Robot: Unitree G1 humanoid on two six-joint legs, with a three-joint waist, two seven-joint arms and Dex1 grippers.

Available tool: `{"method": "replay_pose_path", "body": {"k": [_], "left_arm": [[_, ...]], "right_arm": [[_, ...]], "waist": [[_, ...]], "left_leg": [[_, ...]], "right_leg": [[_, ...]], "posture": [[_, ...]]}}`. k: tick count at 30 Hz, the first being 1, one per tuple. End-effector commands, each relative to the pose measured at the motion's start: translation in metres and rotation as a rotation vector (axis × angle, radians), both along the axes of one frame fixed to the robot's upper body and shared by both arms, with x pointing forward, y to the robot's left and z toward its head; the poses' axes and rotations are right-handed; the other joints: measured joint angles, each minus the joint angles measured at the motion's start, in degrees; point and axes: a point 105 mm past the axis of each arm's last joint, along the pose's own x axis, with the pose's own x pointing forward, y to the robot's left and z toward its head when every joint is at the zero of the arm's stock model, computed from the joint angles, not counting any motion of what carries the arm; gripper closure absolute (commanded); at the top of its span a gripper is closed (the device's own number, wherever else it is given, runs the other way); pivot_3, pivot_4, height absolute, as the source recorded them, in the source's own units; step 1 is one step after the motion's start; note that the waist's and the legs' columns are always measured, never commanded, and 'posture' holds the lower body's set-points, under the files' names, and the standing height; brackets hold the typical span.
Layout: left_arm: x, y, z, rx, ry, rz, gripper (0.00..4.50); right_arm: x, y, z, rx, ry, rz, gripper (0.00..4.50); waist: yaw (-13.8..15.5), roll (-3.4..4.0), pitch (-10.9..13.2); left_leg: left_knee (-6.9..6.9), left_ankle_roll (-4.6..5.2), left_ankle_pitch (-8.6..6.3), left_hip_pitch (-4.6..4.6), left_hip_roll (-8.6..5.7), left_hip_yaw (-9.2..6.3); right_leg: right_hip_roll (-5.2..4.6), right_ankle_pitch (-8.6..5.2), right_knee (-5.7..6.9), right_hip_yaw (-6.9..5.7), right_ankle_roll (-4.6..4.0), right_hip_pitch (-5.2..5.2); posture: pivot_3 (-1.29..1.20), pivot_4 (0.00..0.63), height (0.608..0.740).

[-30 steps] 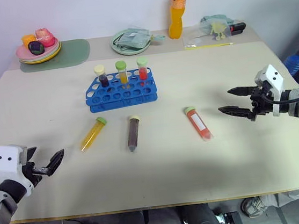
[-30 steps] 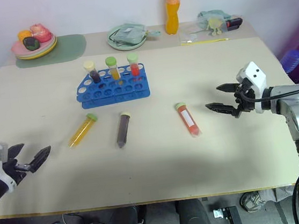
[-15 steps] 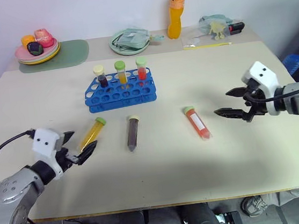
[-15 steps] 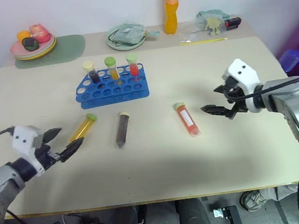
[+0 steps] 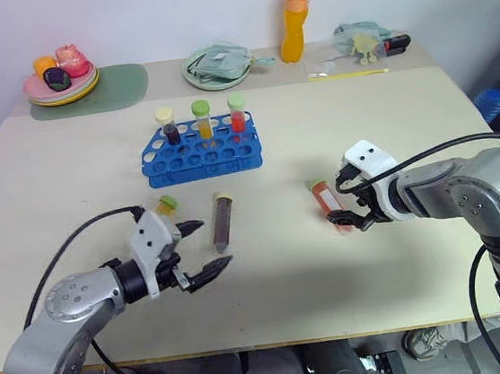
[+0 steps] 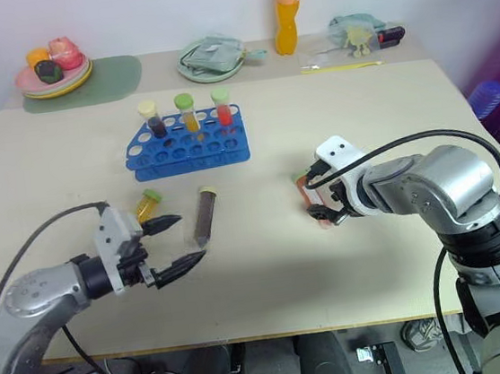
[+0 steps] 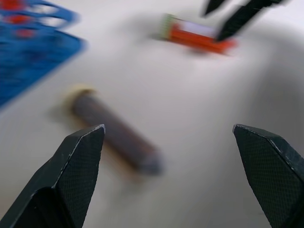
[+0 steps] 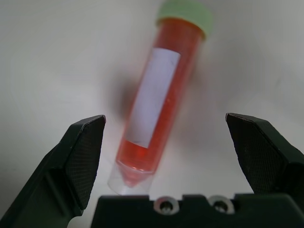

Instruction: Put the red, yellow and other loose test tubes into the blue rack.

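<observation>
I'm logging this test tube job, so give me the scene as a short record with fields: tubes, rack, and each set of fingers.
red tube: lying on the table, between the open right fingers, not gripped
brown tube: lying on the table, ahead of the open left fingers
yellow tube: lying on the table, partly hidden by the left gripper
rack: three capped tubes upright in its back row, other holes empty
loose tubes left: three

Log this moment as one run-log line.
left pincer: open, beside brown tube | right pincer: open, straddling red tube | yellow tube: on table | blue rack: three tubes upright
</observation>
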Motion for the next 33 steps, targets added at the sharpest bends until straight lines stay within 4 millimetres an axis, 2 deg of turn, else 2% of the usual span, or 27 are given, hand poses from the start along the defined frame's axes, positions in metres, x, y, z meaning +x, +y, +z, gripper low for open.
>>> {"method": "replay_pose_path", "body": {"k": [1,4,13,20,23,27,28,33], "left_arm": [[-0.009,-0.013,0.005,0.009,-0.051,-0.061,0.06],[-0.01,-0.015,0.004,0.005,-0.054,-0.063,0.06],[-0.009,-0.015,0.004,0.002,-0.06,-0.062,0.06],[-0.01,-0.014,0.004,0.002,-0.059,-0.05,0.06],[-0.012,-0.013,0.003,0.003,-0.054,-0.042,0.0],[-0.013,-0.012,0.002,0.003,-0.051,-0.035,0.0],[-0.013,-0.011,0.002,0.003,-0.05,-0.032,0.0],[-0.011,-0.006,0.001,0.006,-0.05,-0.001,0.0]], "right_arm": [[0.001,0.004,0.002,0.013,0.023,-0.026,0.0],[0.002,0.006,0.0,0.015,0.064,-0.055,0.0],[0.022,0.016,-0.007,-0.032,0.149,-0.195,0.0],[0.022,0.023,-0.01,-0.059,0.173,-0.241,0.0],[0.018,0.023,-0.011,-0.059,0.186,-0.274,0.86],[0.018,0.03,-0.008,-0.049,0.178,-0.259,2.88],[0.019,0.032,-0.006,-0.044,0.173,-0.252,3.28],[0.027,0.052,0.024,0.039,0.074,-0.181,3.28]], "waist": [[-0.08,0.0,0.0],[-0.05,0.0,0.0],[-0.13,-0.01,0.0],[-0.21,0.0,-0.01],[-0.29,0.01,-0.01],[-0.14,0.0,-0.01],[-0.15,0.0,-0.01],[-0.31,0.09,0.04]], "left_leg": [[0.01,0.0,0.0,0.01,0.01,0.0],[0.02,0.01,0.01,0.04,0.04,0.0],[0.12,0.03,0.01,0.06,0.05,0.03],[0.18,0.03,0.01,0.11,0.07,0.02],[0.18,0.04,0.0,0.11,0.08,0.02],[0.18,0.05,0.0,0.12,0.1,0.01],[0.19,0.05,0.0,0.12,0.1,0.01],[0.19,0.05,0.0,0.11,0.12,0.02]], "right_leg": [[0.03,0.0,0.03,0.0,0.0,0.01],[0.08,0.0,0.06,-0.01,0.0,0.03],[0.26,0.0,0.14,-0.01,0.01,0.08],[0.33,0.0,0.15,-0.05,0.01,0.15],[0.35,0.0,0.15,-0.05,0.01,0.15],[0.38,0.0,0.14,-0.06,0.01,0.17],[0.38,0.0,0.14,-0.06,0.01,0.18],[0.38,0.0,0.14,-0.06,0.01,0.14]], "posture": [[0.0,0.15,0.729],[0.0,0.15,0.729],[0.0,0.15,0.729],[0.0,0.15,0.729],[0.0,0.15,0.729],[0.0,0.15,0.729],[0.0,0.15,0.729],[0.0,0.15,0.729]]}}
